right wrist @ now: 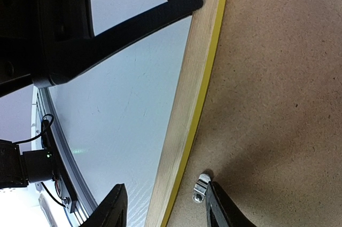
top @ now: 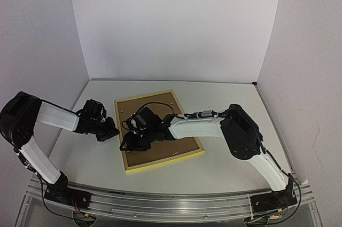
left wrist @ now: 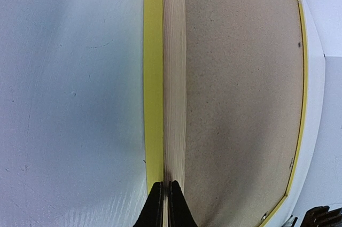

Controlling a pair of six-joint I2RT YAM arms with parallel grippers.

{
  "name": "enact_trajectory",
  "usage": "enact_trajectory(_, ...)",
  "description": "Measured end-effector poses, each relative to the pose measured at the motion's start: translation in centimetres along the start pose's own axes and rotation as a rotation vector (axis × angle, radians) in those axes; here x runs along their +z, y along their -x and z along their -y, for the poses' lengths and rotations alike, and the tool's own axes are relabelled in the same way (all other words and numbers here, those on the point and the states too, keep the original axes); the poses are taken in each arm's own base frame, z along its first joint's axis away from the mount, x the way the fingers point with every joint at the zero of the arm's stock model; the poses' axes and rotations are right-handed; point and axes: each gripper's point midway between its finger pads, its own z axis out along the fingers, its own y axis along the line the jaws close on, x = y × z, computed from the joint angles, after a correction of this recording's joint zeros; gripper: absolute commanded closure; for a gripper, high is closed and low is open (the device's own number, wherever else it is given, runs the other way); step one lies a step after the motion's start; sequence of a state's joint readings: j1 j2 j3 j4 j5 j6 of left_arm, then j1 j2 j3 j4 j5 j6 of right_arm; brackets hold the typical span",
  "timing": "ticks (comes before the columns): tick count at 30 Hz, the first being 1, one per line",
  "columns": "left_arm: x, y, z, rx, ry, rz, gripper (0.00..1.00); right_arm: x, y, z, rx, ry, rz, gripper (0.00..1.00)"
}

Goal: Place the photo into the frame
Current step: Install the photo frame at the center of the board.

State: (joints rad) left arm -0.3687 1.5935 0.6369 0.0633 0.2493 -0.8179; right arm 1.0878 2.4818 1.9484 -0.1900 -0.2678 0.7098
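At left tool (left wrist: 163, 208): pressed together, pinching nothing, tips by frame (left wrist: 173, 77) rim. At right tool (right wrist: 164, 197): spread, straddling rim beside clip (right wrist: 201, 188). Beyond: frame face down, centre of top view, backing (top: 171, 149) up, flat on tabletop (top: 214, 168). Photo not seen. Judged stiff, light, likely fragile; take by wooden rim, not the middle.
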Motion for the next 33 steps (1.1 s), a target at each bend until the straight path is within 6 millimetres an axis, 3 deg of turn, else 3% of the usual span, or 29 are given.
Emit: enact_trajectory(33,0.5,-0.3,0.8,-0.034,-0.046,-0.01,0.99,0.4,-1.1,-0.9,-0.17,0.146,-0.059,0.54)
